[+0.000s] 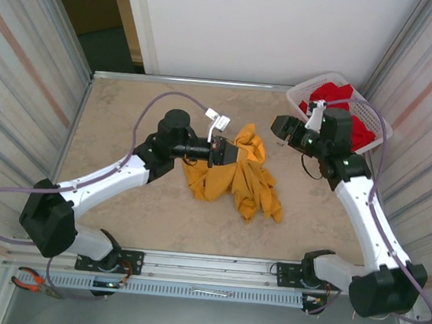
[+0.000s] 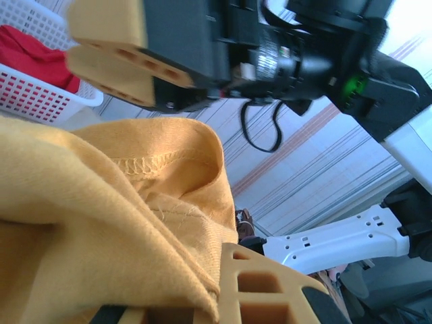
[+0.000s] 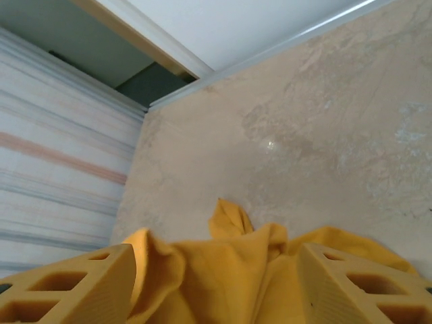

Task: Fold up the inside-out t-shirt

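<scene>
The inside-out t-shirt (image 1: 233, 179) hangs crumpled from the left gripper, held up above the middle of the table (image 1: 121, 114), its mustard fabric bunched and folded over itself. In the top view the left gripper (image 1: 234, 154) reaches in from the left of the frame and is clamped tight on the upper edge of the shirt. In the left wrist view the cloth (image 2: 101, 202) drapes over that gripper, with a stitched hem showing and one yellow finger (image 2: 263, 290) poking out at the bottom of the frame.

The right gripper (image 1: 279, 127) sits just to the upper right of the shirt, apart from it in the top view. Its jaws stand wide, holding nothing. In its own wrist view the two yellow fingers (image 3: 74, 283) are at the bottom corners of the frame, and the shirt's folds (image 3: 202, 290) rise between them.

At the upper right corner of the table a white lattice basket (image 1: 305, 90) holds a bright red garment (image 1: 336, 94) – the right arm's wrist crosses in front of it.
</scene>
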You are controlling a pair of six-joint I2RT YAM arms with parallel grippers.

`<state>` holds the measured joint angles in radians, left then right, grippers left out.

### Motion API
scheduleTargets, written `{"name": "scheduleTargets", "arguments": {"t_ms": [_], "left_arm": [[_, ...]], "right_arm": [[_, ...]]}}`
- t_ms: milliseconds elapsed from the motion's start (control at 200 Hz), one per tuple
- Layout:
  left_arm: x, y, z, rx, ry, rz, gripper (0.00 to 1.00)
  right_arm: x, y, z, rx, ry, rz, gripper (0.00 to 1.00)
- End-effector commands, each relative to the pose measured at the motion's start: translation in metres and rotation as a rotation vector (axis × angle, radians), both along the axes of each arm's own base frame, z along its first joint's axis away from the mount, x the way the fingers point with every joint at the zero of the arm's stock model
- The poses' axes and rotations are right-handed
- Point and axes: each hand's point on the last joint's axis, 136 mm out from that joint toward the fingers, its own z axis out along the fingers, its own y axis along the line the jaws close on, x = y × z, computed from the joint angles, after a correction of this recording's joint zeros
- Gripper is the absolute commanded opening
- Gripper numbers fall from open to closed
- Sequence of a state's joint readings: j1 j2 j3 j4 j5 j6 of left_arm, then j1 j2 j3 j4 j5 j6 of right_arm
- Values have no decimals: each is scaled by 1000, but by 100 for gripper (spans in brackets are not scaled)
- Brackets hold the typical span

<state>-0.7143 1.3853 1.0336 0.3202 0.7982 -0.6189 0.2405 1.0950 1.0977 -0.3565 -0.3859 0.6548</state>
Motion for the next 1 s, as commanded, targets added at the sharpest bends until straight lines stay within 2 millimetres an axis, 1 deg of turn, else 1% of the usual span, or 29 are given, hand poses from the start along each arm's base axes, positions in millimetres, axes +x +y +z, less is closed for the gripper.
{"name": "scheduleTargets", "arguments": {"t_ms": [0, 65, 145, 220, 291, 316, 326, 386, 421, 451, 506, 521, 551, 576, 606, 641, 661, 671, 696, 802, 882, 937, 992], "left_arm": [[-4, 6, 21, -59, -44, -29, 0], [-2, 6, 23, -60, -46, -32, 0], [-1, 6, 24, -60, -48, -34, 0], [0, 8, 25, -58, -51, -31, 0], [0, 8, 25, -54, -51, -30, 0], [0, 8, 25, -55, -52, -30, 0], [-1, 8, 25, -54, -51, -31, 0], [-2, 10, 27, -55, -56, -29, 0], [-2, 11, 27, -55, -60, -26, 0], [-3, 11, 28, -54, -60, -25, 0], [-3, 13, 26, -51, -61, -22, 0], [-2, 13, 26, -51, -61, -20, 0], [-2, 14, 25, -50, -60, -16, 0], [-1, 15, 24, -49, -59, -12, 0], [0, 16, 23, -47, -58, -4, 0], [2, 18, 21, -45, -53, 6, 0], [3, 20, 19, -44, -54, 13, 0], [4, 20, 19, -45, -54, 17, 0], [5, 22, 18, -44, -52, 23, 0], [13, 28, 11, -42, -38, 51, 0], [16, 31, 8, -42, -31, 64, 0], [17, 32, 6, -41, -27, 65, 0], [17, 31, 9, -44, -32, 65, 0]], "right_arm": [[-38, 2, 32, -1, -106, 41, 64], [-52, 11, 38, 5, -132, 89, 67], [-60, 25, 39, -5, -141, 131, 70], [-60, 38, 35, -19, -137, 152, 70], [-55, 49, 29, -26, -122, 171, 70], [-55, 51, 30, -27, -125, 173, 70], [-51, 54, 22, -36, -103, 176, 70], [-45, 58, 13, -57, -80, 170, 68], [-42, 59, 9, -63, -71, 167, 64], [-40, 57, 6, -70, -68, 157, 57], [-37, 54, 4, -78, -65, 139, 35], [-37, 53, 5, -78, -68, 135, 26], [-37, 50, 7, -74, -75, 129, 13], [-38, 47, 10, -70, -83, 120, 5], [-38, 42, 14, -66, -94, 104, 0], [-40, 36, 18, -55, -106, 91, 0], [-39, 33, 17, -52, -102, 84, 0], [-42, 30, 24, -42, -121, 79, 0], [-46, 26, 30, -23, -138, 77, 0], [-56, 14, 50, 69, -212, 74, 0], [-65, 13, 66, 139, -284, 100, 0], [-71, 16, 74, 174, -320, 134, 0], [-74, 20, 81, 202, -344, 160, 0]]}}
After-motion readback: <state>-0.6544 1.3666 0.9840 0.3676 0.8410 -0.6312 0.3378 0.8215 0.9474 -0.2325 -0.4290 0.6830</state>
